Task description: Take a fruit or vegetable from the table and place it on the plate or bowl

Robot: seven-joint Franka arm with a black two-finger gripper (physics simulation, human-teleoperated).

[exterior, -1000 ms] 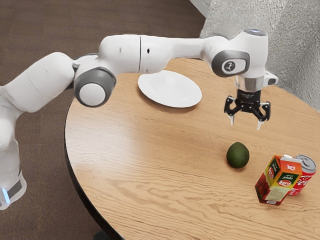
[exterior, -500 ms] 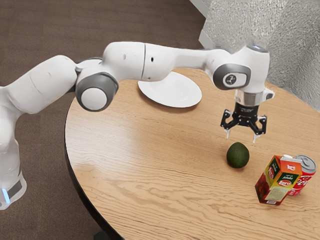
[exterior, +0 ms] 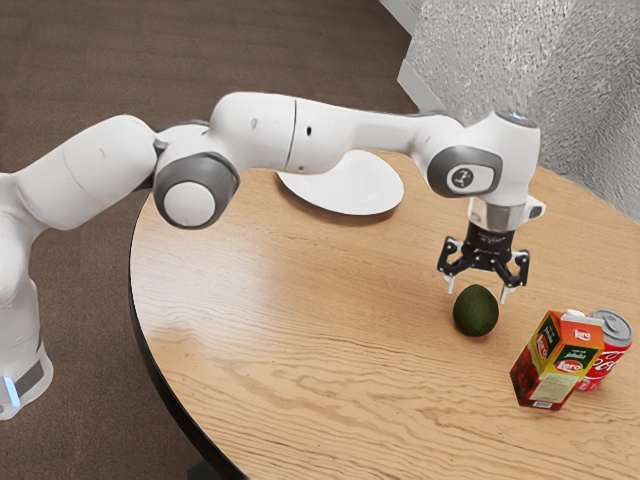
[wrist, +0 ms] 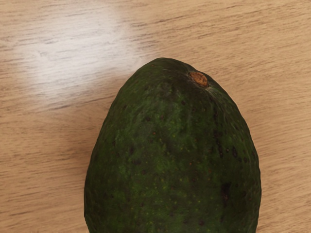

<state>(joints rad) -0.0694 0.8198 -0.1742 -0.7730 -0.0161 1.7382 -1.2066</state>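
A dark green avocado [exterior: 476,310] lies on the round wooden table [exterior: 300,330], toward the exterior view's right. My gripper [exterior: 476,288] hangs open just above it, fingertips on either side of its top and apart from it. The wrist view looks straight down on the avocado [wrist: 172,155], with its brown stem end facing away from the hand. A white plate [exterior: 345,185] rests at the table's far side, partly behind my forearm.
A red and orange juice carton [exterior: 555,362] and a red soda can [exterior: 606,348] stand close to the avocado, on the exterior view's right. A grey textured wall [exterior: 540,50] rises behind the table. The table's edge curves along the exterior view's left.
My gripper has come down from well above the table to just over the avocado, staying open. The avocado, plate, carton and can have not moved.
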